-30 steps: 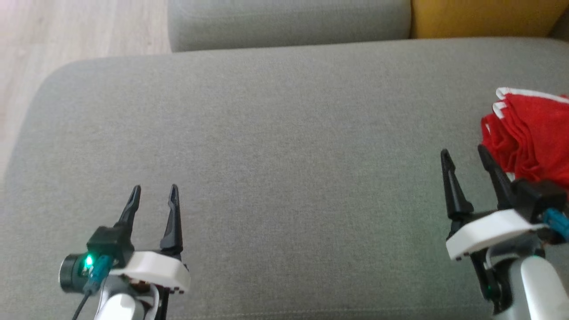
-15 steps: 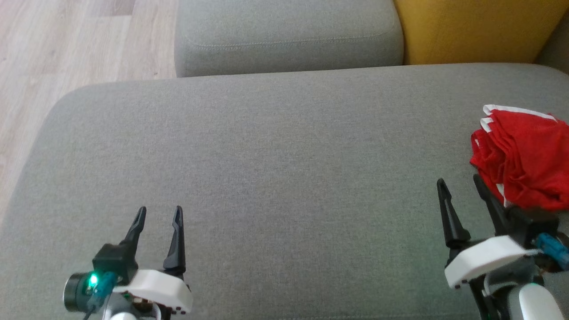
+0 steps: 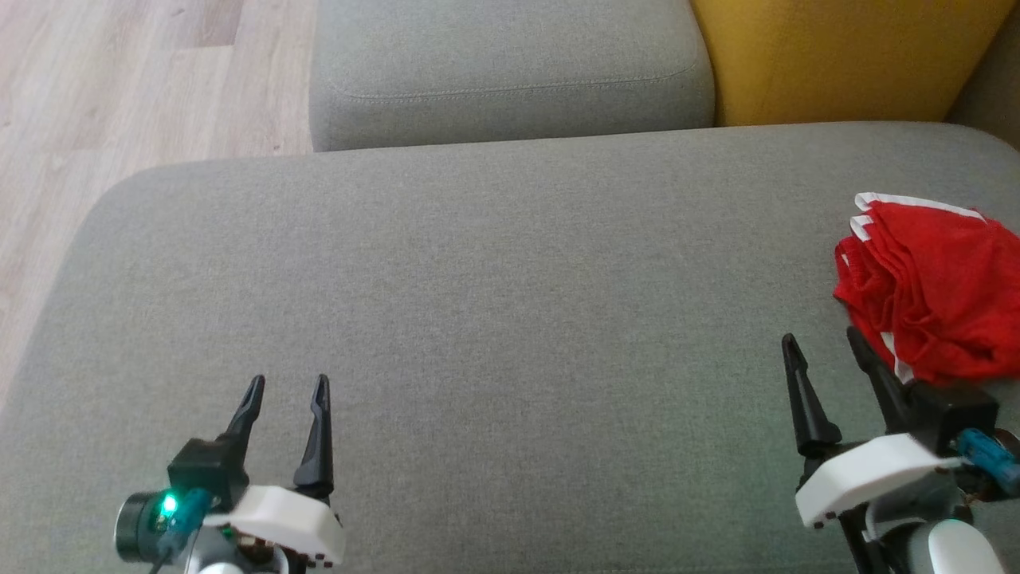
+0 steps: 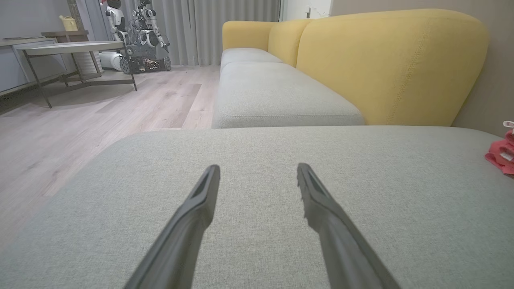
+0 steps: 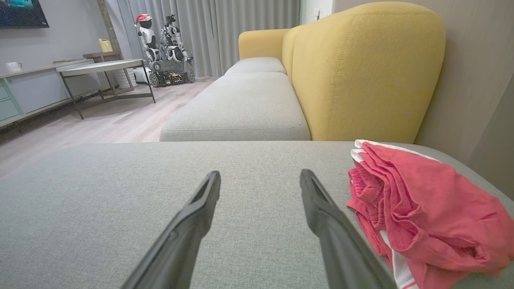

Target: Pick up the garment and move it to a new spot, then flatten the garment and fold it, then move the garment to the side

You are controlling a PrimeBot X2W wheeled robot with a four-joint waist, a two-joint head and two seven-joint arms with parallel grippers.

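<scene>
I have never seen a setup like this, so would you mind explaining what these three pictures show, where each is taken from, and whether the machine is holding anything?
This is a wheeled robot with two arms, each ending in a gripper with two long dark fingers. One picture comes from a camera on its head, looking down at a wide grey fabric sofa seat. There the left gripper shows at the lower left and the right gripper at the lower right. The other two pictures come from cameras on the wrists, each looking along its own arm's fingers towards the yellow sofa backrest.

On the seat lies a folded red garment with white trim, beside the right gripper, at the seat's right end. In the right wrist view it sits just right of the fingers.

Both grippers are open and hold nothing. The garment lies untouched.
</scene>
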